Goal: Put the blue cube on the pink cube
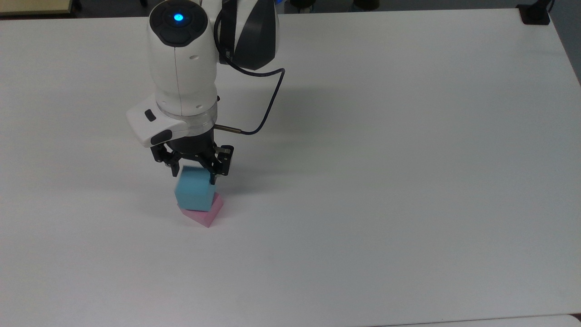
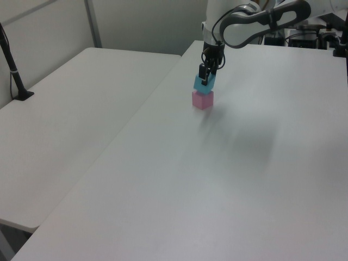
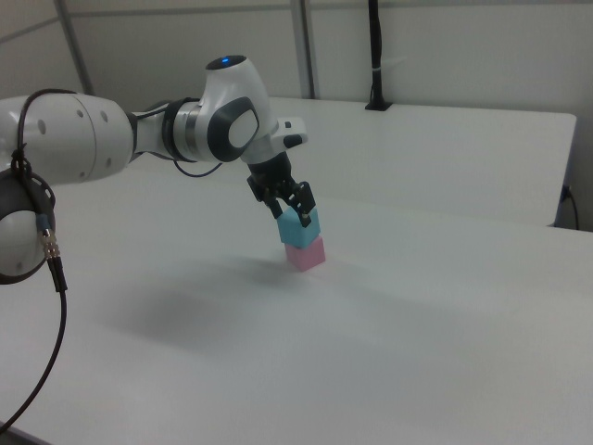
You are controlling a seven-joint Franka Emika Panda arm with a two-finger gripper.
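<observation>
The blue cube (image 1: pixel 194 194) is slightly tilted directly over the pink cube (image 1: pixel 212 214), close to or touching its top; I cannot tell which. My gripper (image 1: pixel 193 176) comes down from above and is opening around the blue cube, one finger on each side of it. In the left view the blue cube (image 2: pixel 203 83) sits over the pink cube (image 2: pixel 202 100) with the gripper (image 2: pixel 205 75) above. The right view has the same stack: blue cube (image 3: pixel 298 225), pink cube (image 3: pixel 305 254), gripper (image 3: pixel 295 209).
The white table (image 1: pixel 386 204) stretches wide around the cubes. A black cable (image 1: pixel 268 104) loops off the wrist. A black mount (image 1: pixel 535 13) sits at the top view's far right corner. A second table (image 2: pixel 70 109) with a black post (image 2: pixel 13 68) adjoins in the left view.
</observation>
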